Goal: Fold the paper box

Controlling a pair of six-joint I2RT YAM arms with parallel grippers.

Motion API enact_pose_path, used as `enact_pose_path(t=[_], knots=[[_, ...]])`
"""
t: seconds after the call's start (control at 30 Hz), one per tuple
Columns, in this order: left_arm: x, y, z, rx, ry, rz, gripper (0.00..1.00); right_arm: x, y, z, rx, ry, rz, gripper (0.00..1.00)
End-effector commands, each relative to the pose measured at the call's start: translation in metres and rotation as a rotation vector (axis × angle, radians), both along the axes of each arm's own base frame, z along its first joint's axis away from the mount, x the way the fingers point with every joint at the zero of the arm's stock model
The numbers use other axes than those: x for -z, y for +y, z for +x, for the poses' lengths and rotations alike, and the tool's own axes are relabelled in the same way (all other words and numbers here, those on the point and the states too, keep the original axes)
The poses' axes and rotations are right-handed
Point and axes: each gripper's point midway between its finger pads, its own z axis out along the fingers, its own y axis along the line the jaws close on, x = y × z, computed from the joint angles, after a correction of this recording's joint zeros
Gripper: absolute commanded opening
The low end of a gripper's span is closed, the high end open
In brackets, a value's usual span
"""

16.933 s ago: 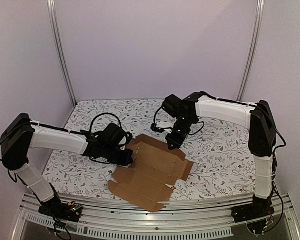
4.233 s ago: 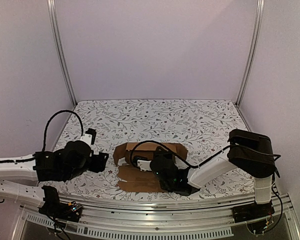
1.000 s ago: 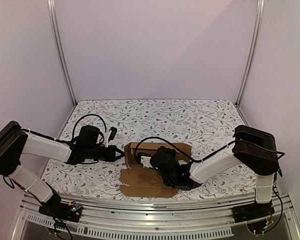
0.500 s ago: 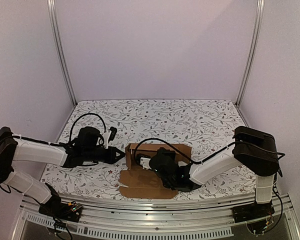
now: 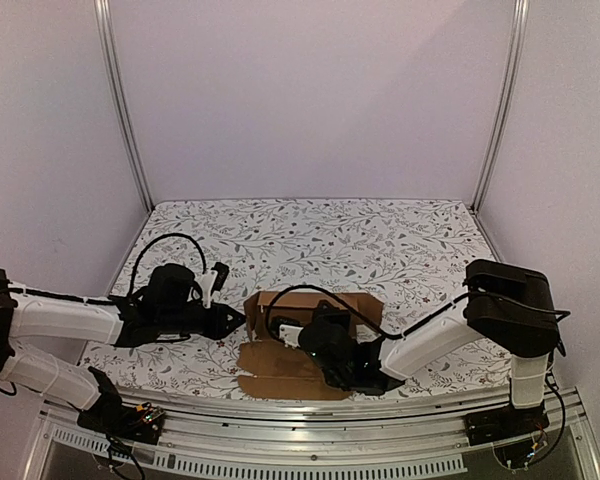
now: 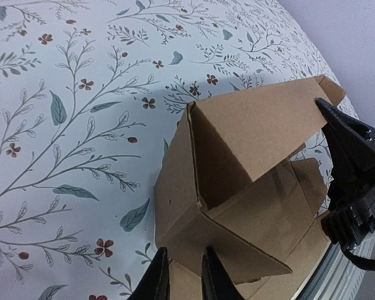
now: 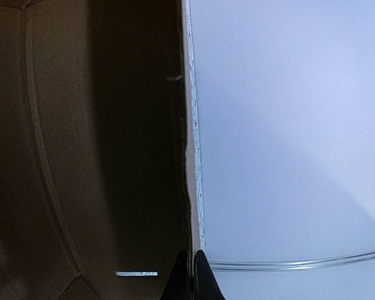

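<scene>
**Box half-erected at centre-near table, right arm pinching a wall**

- Location: the paper box [image 5: 276, 370] sits on the floral table cover [image 5: 400, 250], near the front edge and between the two arms. In the top view its front flap lies flat toward the near edge and the back wall is up. In the left wrist view the panels at the near end stand at angles and are not squared.
- right gripper [image 7: 190, 275]: the fingers are pressed together on the thin edge of a cardboard wall. The dark inner face of the box fills the left of that view. I read this as a grip on the wall.
- left gripper [image 6: 184, 282]: the fingers are a narrow gap apart with nothing between them. It is just beside the box's left end corner, and I can't tell whether it touches.

Handling, as a judgement:
- Plain corrugated board is light, so it will likely slide on the cloth if pushed without a counter-hold.
- It is stiff across a panel and gives only at the scored creases. Folded flaps tend to spring back unless tucked or held.
- Edges and tabs dent easily, so a hard pinch may crush the flutes.

Where to grip:
- Take a free panel edge close to its crease, with the fingers straddling the board's thickness. Avoid tab tips.
- For the left arm, the best candidate is the leaning end panel at the corner facing it, while the right arm's pinch anchors the box.
- Risk: pushing that end in without the anchor shifts the whole box.
</scene>
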Motion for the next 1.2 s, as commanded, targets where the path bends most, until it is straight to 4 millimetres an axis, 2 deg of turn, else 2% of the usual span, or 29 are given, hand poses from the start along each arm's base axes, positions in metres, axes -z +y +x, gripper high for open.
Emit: enact_pose_path(t=[0.0,0.6,0.9,1.17], knots=[[0.005,0.005,-0.008,-0.002,-0.011,0.029,0.22,0.012,0.0,-0.009,-0.005,-0.007,-0.036,0.0],[0.018,-0.01,-0.011,0.035,-0.019,0.056,0.29,0.013,0.006,-0.023,-0.012,-0.02,-0.045,0.0],[0.019,-0.021,-0.013,0.033,-0.054,0.093,0.43,0.016,0.009,-0.023,-0.014,-0.01,-0.044,0.0],[0.019,-0.025,0.002,-0.027,-0.122,0.167,0.49,0.014,0.01,-0.024,-0.017,-0.006,-0.043,0.0]])
